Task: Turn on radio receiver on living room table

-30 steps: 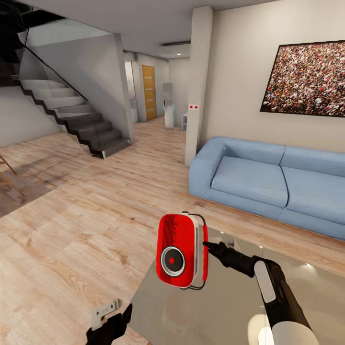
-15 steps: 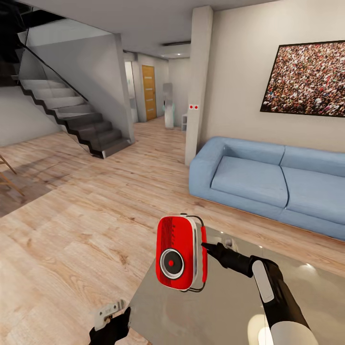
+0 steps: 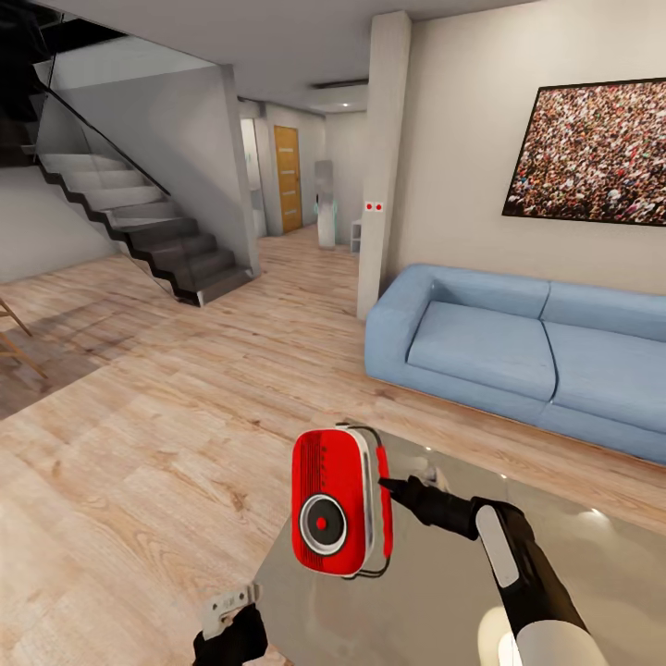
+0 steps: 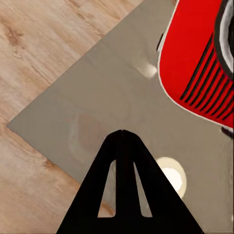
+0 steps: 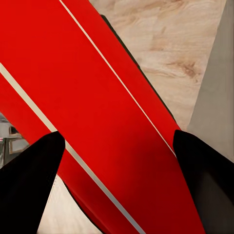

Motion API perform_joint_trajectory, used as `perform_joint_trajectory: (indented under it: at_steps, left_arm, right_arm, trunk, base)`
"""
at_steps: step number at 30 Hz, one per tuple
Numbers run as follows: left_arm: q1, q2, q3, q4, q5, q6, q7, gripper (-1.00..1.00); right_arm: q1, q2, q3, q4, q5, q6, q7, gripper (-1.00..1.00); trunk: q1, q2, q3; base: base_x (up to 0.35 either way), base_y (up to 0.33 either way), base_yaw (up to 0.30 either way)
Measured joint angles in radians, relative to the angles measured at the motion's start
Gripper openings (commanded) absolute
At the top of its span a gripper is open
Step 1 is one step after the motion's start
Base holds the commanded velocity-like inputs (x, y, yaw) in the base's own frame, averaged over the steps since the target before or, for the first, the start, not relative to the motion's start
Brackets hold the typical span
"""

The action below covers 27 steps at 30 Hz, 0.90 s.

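Radio receiver point(image 3: 335, 499) is held up above the table point(image 3: 444, 610) by the right gripper, its round dial facing the camera, a hold that leaves its face open to a press; going left to right in the head view, pale wood-grain floor point(image 3: 139, 444) fills the left, with a grey staircase point(image 3: 139, 222) behind it; low in the frame the left gripper point(image 3: 231, 618) hangs over the table's near corner, and in its wrist view the two black fingers point(image 4: 122, 146) meet at the tips, closed on nothing, probably moving in to press the radio's switch; next comes the radio, glossy red plastic with rounded corners, fine grille lines above the dial, white side trim and a thin wire handle; the right gripper point(image 3: 384, 483) reaches in from the right and holds the radio's side edge, likely to steady it for the switch; in the right wrist view its dark fingertips point(image 5: 34, 165) sit wide apart on either side of the red casing, gripping it; the tabletop is smooth, grey-beige and mirror-like, catching ceiling lights; further right sits a long, soft, light-blue sofa point(image 3: 527, 351) under a framed crowd picture point(image 3: 592, 153)
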Motion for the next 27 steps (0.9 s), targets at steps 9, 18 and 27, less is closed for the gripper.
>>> perform_joint_trajectory:
  at_steps: [9,18,27]
  left_arm:
    - [-0.001,-0.027,-0.142,0.000,-0.136,-0.110,-0.051,-1.00]
    - [-0.002,-0.023,-0.181,0.000,-0.141,-0.119,-0.050,-1.00]
    - [-0.002,-0.041,-0.219,0.000,-0.143,-0.153,-0.048,-1.00]
  right_arm:
    - [0.000,0.000,0.002,0.015,0.022,-0.008,-0.058,-1.00]
    - [-0.019,-0.004,0.003,0.017,0.002,-0.005,-0.079,-1.00]
    - [-0.028,-0.006,0.003,0.058,0.002,-0.008,-0.113,-1.00]
  trunk:
    - [0.000,0.000,0.000]
    - [0.000,0.000,0.000]
    - [0.000,0.000,0.000]
  base:
    - [0.000,0.000,0.000]
    - [0.000,0.000,0.000]
    - [0.000,0.000,0.000]
